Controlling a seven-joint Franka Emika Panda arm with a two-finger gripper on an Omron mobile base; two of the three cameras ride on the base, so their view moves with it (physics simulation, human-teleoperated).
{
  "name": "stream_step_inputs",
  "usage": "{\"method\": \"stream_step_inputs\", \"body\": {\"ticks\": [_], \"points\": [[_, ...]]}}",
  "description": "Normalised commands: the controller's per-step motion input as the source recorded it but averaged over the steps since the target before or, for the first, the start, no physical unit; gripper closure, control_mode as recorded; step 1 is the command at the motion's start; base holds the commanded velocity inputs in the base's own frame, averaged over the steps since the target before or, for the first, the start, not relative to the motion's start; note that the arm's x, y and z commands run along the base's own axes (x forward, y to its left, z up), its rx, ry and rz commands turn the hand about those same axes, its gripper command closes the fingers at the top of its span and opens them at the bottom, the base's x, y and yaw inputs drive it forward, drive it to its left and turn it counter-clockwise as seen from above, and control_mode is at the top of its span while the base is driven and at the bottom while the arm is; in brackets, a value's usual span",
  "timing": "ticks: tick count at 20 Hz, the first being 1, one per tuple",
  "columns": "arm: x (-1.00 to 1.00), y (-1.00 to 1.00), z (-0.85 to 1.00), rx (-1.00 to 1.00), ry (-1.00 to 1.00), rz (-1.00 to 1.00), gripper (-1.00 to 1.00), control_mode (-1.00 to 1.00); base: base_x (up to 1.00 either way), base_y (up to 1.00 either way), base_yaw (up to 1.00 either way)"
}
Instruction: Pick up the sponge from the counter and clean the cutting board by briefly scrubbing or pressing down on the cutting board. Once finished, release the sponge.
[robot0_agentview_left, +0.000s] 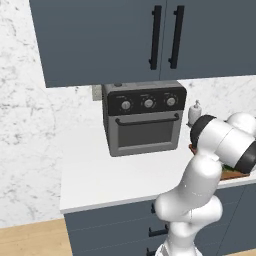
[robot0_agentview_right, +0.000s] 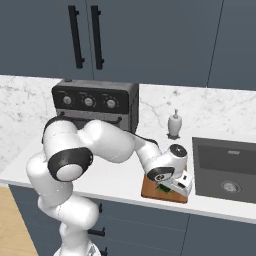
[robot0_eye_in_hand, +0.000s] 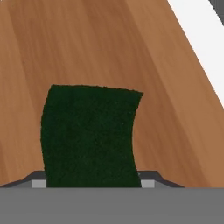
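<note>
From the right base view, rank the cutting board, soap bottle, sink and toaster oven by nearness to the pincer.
1. cutting board, directly under the pincer, which grips the sponge.
2. sink, just to its right.
3. soap bottle, behind it near the wall.
4. toaster oven, far left at the back.

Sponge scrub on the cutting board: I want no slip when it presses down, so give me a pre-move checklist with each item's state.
1. Sponge between the gripper fingers: ok, the jaws are closed on it.
2. Sponge over the cutting board: ok, wood lies all around it.
3. Sponge touching the board: cannot tell.
4. Clear of the board's edge and the counter: ok.
5. Distance from the sink: ok, the hand is beside it, apart.
</note>
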Motion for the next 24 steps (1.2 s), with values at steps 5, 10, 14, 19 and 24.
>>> {"method": "stream_step_inputs", "body": {"ticks": [5,10,14,19,24], "points": [[0.10,0.00,-0.10,-0.04,-0.02,0.00,1.00,-1.00,0.00,0.00,0.00],[0.62,0.00,0.00,0.00,-0.08,0.00,1.00,-1.00,0.00,0.00,0.00],[0.62,0.00,0.00,0.00,-0.09,0.00,1.00,-1.00,0.00,0.00,0.00],[0.54,0.00,0.00,0.00,-0.06,0.00,1.00,-1.00,0.00,0.00,0.00],[-0.19,0.00,-0.02,0.00,-0.02,0.00,1.00,-1.00,0.00,0.00,0.00]]}}
